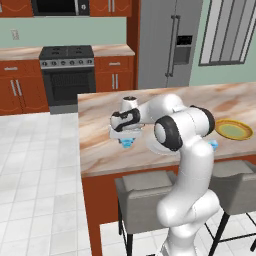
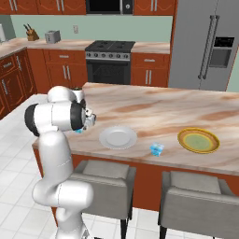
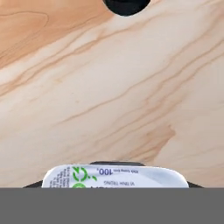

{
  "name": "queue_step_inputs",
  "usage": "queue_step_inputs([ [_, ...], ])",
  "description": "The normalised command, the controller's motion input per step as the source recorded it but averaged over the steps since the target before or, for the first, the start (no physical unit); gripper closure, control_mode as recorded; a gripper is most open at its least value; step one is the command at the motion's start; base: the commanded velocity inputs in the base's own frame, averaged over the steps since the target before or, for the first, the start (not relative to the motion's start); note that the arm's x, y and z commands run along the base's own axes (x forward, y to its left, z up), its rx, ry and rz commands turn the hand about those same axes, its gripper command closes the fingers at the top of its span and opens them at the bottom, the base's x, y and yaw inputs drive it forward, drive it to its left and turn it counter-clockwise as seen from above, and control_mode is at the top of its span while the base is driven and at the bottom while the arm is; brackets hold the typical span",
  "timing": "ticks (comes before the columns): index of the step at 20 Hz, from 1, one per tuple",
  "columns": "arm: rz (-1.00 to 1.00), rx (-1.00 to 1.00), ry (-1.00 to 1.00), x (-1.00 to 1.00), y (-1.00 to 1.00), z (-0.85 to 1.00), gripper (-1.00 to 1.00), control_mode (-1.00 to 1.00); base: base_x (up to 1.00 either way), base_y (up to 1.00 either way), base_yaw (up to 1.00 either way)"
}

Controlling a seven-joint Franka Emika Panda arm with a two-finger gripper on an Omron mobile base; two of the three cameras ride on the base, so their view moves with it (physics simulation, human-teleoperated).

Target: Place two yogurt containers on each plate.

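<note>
The gripper is closed on a light blue yogurt cup near the counter's left end, with the white plate just to its right.

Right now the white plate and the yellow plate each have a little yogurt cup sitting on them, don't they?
No. Both the white plate and the yellow plate are bare. In the right base view one light blue cup stands on the counter between them.
</note>
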Motion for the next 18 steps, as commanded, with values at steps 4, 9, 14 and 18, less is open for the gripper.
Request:
queue_step_inputs([
  [4,-0.19,0.04,0.03,-0.03,-0.88,0.46,1.0,-1.0,0.0,0.0,0.0],
  [9,-0.16,0.04,0.03,-0.01,-0.86,0.27,1.0,-1.0,0.0,0.0,0.0],
  [14,-0.13,0.04,0.02,0.0,-0.84,0.06,1.0,-1.0,0.0,0.0,0.0],
  [18,-0.11,0.04,0.0,0.0,-0.8,0.0,1.0,-1.0,0.0,0.0,0.0],
])
